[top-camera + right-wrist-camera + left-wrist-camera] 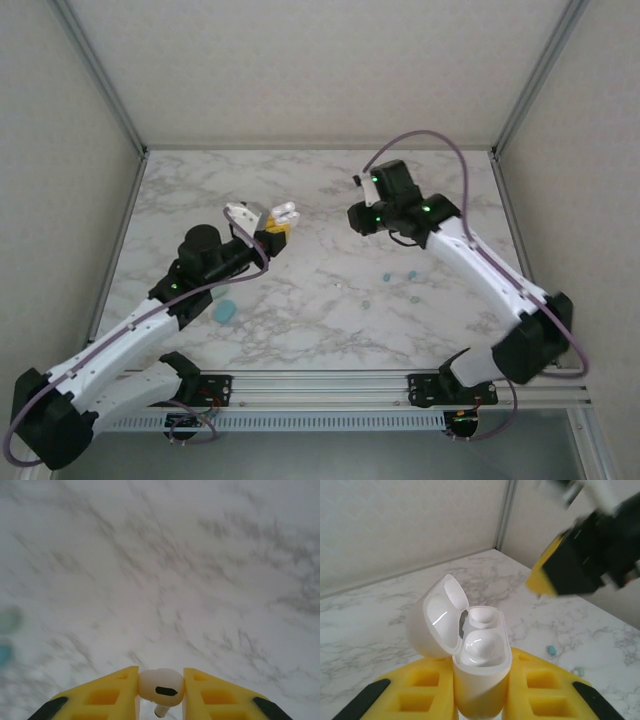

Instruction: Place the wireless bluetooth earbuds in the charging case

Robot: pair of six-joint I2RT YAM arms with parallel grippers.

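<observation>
One white earbud (161,684) is pinched between the fingers of the right gripper (160,680), held above the tabletop (300,330). One white charging case (481,655), lid flipped open, is clamped upright in the left gripper (480,692); whether its two wells hold anything cannot be told. Two light blue earbuds (411,274) and what look like two paler ones (366,303) are left loose on the tabletop by the right arm, and one light blue rounded case (226,311) beside the left arm.
</observation>
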